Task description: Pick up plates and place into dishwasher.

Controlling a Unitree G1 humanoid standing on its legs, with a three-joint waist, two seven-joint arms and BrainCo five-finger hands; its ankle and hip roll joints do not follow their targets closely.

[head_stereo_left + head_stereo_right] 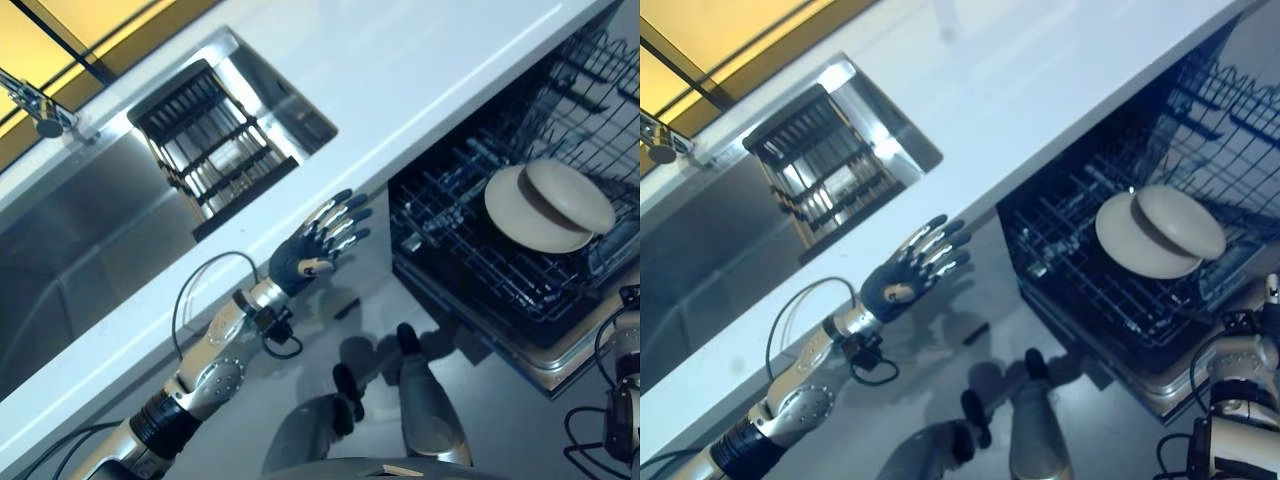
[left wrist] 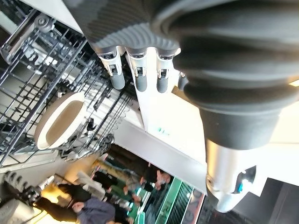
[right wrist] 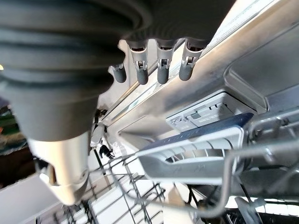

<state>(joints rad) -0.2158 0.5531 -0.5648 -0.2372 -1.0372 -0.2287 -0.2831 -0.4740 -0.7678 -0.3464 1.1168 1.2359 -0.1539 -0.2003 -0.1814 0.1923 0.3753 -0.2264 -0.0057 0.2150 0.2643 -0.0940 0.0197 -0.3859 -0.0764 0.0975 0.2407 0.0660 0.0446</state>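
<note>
Two plates (image 1: 548, 206) lean together in the dishwasher rack (image 1: 470, 250), off to the robot's right. Its left hand (image 1: 318, 243) hovers before the counter (image 1: 420, 70), fingers straight and empty. Its right hand (image 3: 159, 65), fingers relaxed and empty, hangs by the dishwasher, nearer the plates.

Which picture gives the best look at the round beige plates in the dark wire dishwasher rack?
The left eye view: the round beige plates stand clear in the dark wire dishwasher rack. The right eye view shows nearly the same. The left wrist view shows one plate among the wires; the right wrist view shows rack wire.
</note>
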